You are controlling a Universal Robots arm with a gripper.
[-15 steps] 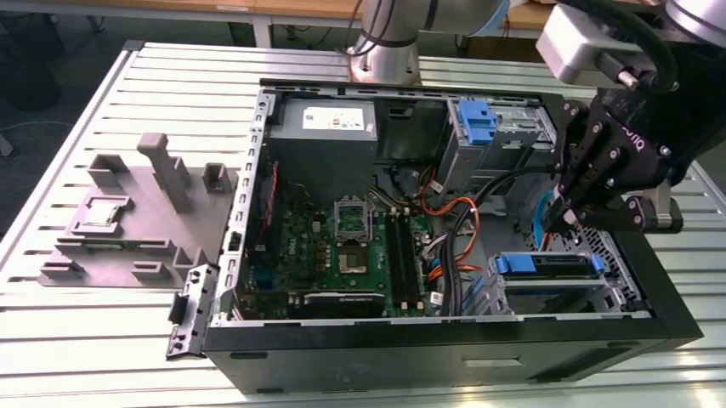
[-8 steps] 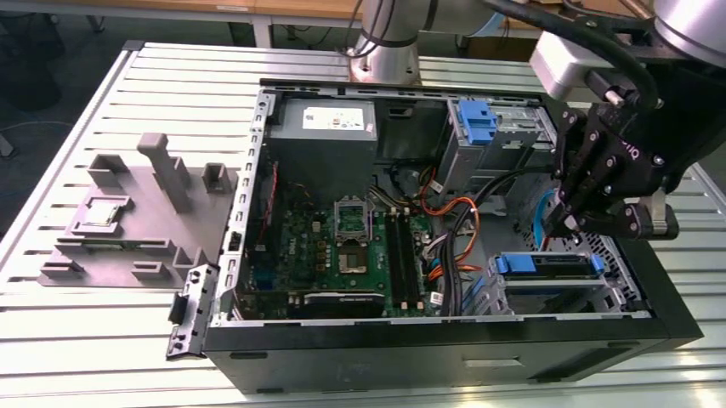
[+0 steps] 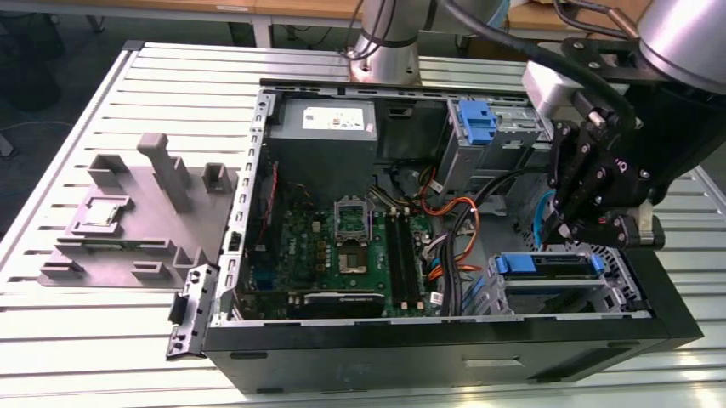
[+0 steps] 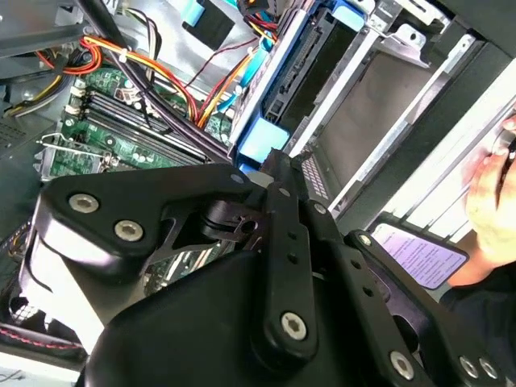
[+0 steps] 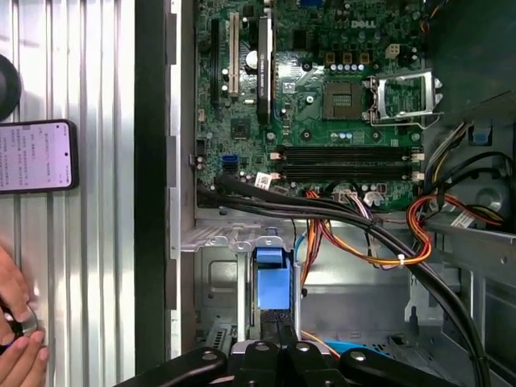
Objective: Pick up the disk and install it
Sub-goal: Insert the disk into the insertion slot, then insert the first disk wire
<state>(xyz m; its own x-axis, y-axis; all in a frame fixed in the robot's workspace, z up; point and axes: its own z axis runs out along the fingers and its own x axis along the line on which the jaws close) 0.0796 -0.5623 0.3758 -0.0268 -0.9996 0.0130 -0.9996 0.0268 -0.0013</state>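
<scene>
the open case [image 3: 454, 336] lies on its side on the slotted table [image 3: 91, 331], with the arm reaching in over its corner at the exterior view's right, near edge. the disk [image 3: 550, 265] sits in the drive cage [image 3: 618, 285] in that corner, on edge, its blue rail facing up and silver metal showing below it. the gripper [image 3: 573, 229] hangs just above the cage, tips pointing down at the disk. in both wrist views its 2 black fingers [image 5: 258, 355] look pressed together with nothing between them, though the tips are partly hidden by the linkage. the tips [image 4: 276, 165] are just beside the disk's blue tab [image 4: 262, 139], close enough that i can't say if they touch. that tab [image 5: 272, 278] stands in the cage slot directly ahead of the gripper [image 5: 278, 351].

the green board [image 3: 340, 246] covers part of the case floor, with orange and black cables [image 5: 363, 242] running between it and the cage. a bare blue bracket [image 3: 478, 119] sits at the far right corner and a grey box [image 3: 323, 127] along the far edge. on the table beside the case are 1 grey fixture [image 3: 125, 212], a phone [image 5: 36, 156] and a person's hand [image 5: 16, 355].
</scene>
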